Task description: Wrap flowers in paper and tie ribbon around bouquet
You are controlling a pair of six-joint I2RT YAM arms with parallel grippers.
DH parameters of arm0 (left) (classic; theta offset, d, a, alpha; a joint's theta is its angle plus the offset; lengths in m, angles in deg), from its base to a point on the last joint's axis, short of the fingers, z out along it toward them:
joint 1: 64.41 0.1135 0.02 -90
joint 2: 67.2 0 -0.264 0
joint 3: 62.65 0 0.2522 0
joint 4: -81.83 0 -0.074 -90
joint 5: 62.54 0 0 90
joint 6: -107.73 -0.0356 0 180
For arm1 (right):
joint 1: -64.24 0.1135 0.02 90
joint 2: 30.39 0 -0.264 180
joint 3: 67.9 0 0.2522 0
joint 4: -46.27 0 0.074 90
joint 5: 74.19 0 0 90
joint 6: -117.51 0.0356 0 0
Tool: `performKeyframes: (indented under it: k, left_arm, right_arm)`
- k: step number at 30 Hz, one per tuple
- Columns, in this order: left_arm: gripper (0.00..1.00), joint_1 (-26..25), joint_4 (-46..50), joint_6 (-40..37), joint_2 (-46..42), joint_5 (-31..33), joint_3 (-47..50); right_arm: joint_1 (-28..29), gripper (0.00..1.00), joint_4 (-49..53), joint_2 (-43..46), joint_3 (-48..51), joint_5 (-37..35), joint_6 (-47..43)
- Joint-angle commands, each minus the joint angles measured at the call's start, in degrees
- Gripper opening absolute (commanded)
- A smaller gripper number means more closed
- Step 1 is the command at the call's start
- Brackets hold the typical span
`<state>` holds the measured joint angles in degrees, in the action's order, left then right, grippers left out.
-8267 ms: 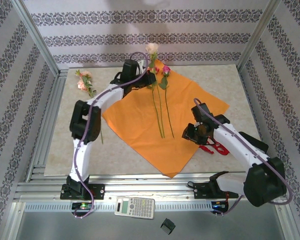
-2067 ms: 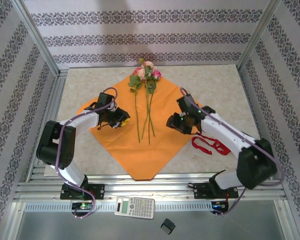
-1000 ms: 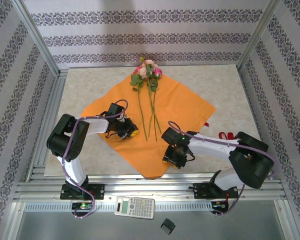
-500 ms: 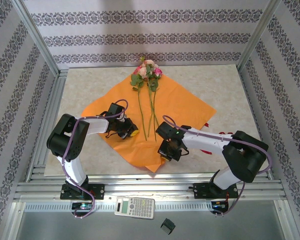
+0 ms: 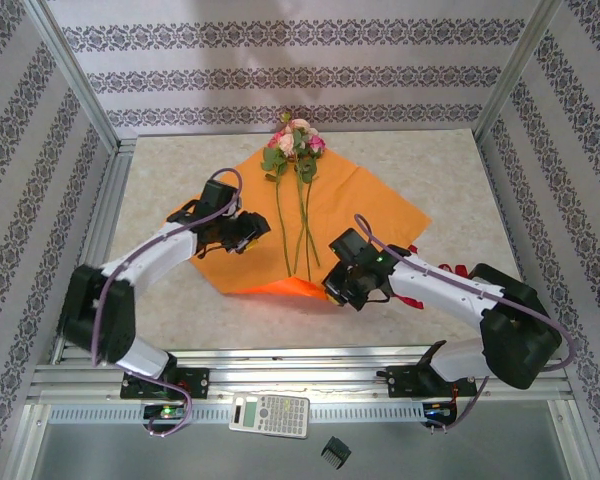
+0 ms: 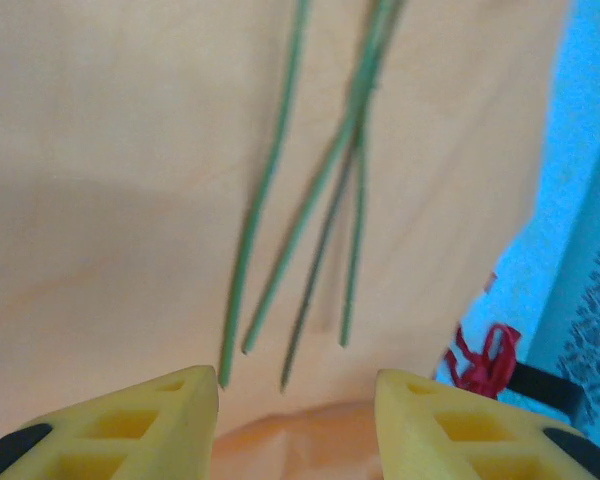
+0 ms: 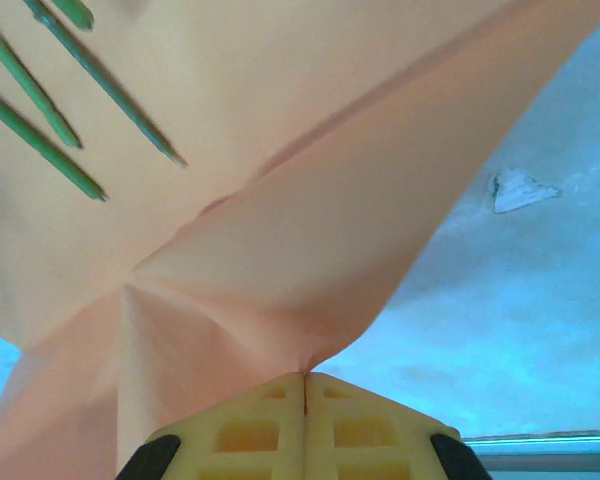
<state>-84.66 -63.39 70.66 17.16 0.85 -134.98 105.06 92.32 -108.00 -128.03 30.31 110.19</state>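
The orange paper point(image 5: 365, 205) lies spread on the table, its near corner pulled up and folded back. My right gripper point(image 5: 337, 287) is shut on that corner, the pinched paper point(image 7: 280, 290) rising from between its yellow fingers point(image 7: 250, 425). The flowers point(image 5: 295, 143) lie on the paper, heads at the far corner and stems point(image 5: 302, 225) running toward me. Stem ends point(image 7: 50, 130) show near the fold. My left gripper point(image 5: 247, 231) hovers open over the paper's left part, with the stems point(image 6: 310, 200) ahead of its fingers point(image 6: 150, 415). The red ribbon point(image 6: 480, 352) lies right of the paper, partly behind the right arm point(image 5: 450, 285).
A calculator point(image 5: 269, 414) and a small black object point(image 5: 335, 452) lie on the metal frame in front of the table. Patterned walls and aluminium posts close in the left, right and far sides. Bare tabletop point(image 5: 170, 310) shows at the near left.
The right gripper has lifted the paper's near corner and carried it back toward the stems, making a fold. The left arm has swung toward me and now reaches over the paper's left part.
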Motion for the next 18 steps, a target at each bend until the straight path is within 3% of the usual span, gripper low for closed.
performKeyframes:
  k: [1, 4, 8, 14, 18]
  left_arm:
    - [0.45, 0.00, 10.07, -10.00, -6.01, -0.54, 1.24]
    - [0.41, 0.03, 6.74, -14.26, -13.15, -9.37, 6.34]
    - [0.37, 0.04, 9.77, -22.27, -19.11, -12.61, 10.55]
    - [0.53, -0.05, 6.23, -27.34, -21.04, -10.40, 15.00]
    - [0.60, -0.44, 0.74, -33.94, -19.95, -12.57, 16.45]
  right_arm:
    - [-2.24, 0.00, -1.57, 0.40, 0.69, 2.33, 2.52]
    - [-4.26, 0.00, -2.51, -0.98, -0.17, 3.83, 1.91]
    - [-5.81, 0.00, -2.33, -2.72, -1.89, 5.04, 0.46]
    - [-7.13, 0.00, -1.53, -5.21, -4.68, 5.92, -1.76]
    - [-7.57, 0.00, -1.13, -6.53, -5.84, 6.59, -2.74]
